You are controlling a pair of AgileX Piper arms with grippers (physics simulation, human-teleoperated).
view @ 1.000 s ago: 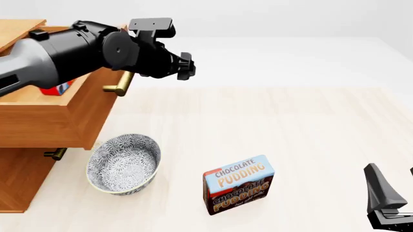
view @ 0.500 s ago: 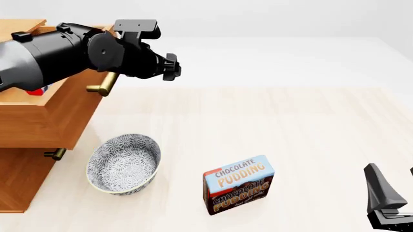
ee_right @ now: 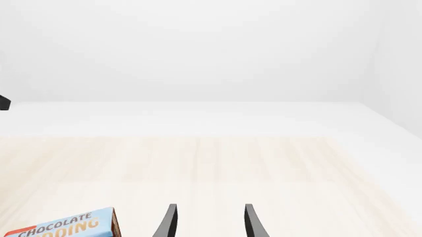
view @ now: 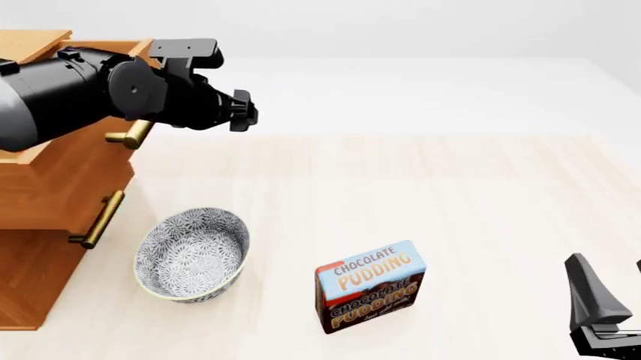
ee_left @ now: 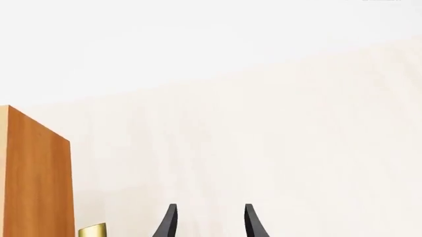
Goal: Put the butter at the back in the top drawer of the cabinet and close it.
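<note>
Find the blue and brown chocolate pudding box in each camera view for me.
Front view: blue-and-brown chocolate pudding box stands low and centre, right of the patterned bowl.
Right wrist view: only its top edge shows at the bottom left corner.
Left wrist view: not in it.
Shared landmark: the pale wooden table.

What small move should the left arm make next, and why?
Probably keep pushing the top drawer in toward the cabinet: its front appears to stand out from the lower front, and the left claw is open beside the brass handle.
</note>
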